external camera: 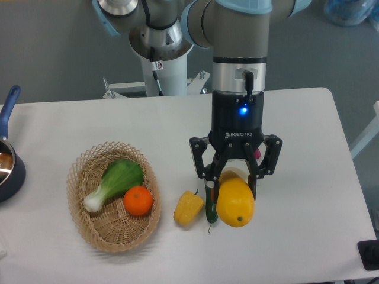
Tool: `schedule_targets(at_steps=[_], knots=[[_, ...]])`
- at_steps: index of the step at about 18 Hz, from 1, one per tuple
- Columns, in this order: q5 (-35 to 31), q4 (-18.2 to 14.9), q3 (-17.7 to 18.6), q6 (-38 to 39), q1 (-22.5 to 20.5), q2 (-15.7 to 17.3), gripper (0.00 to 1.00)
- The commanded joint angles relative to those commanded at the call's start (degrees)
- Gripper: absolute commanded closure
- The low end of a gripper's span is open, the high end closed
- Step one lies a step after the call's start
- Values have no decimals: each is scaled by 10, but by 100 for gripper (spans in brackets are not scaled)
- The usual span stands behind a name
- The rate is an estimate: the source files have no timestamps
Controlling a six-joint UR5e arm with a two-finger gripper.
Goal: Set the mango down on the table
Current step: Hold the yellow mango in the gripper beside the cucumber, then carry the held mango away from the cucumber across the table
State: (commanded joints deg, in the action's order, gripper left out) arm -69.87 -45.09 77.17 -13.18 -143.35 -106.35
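Observation:
The mango (235,204) is a smooth yellow-orange oval held high above the white table (308,136). My gripper (232,190) comes down over it at a slant, one finger (208,192) on its left flank and the other (254,184) on its right. The fingers look shut on the fruit's upper half. The mango's underside is far above the tabletop.
A lumpy yellow pepper (188,207) appears just left of the mango in the picture, with a thin dark green vegetable (211,214) between them. A wicker basket (89,207) at the left holds a leafy green (115,180) and an orange (138,200). A blue-handled pot (7,168) sits at the left edge.

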Motion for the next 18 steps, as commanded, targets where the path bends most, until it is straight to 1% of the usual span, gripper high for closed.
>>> schedule_targets(at_steps=[3, 6, 13, 18], knots=[[0, 1, 8, -1, -2, 4, 64], [5, 0, 8, -29, -9, 5, 64], [7, -1, 12, -57, -15, 4, 64], [7, -2, 28, -101, -23, 4, 64]])
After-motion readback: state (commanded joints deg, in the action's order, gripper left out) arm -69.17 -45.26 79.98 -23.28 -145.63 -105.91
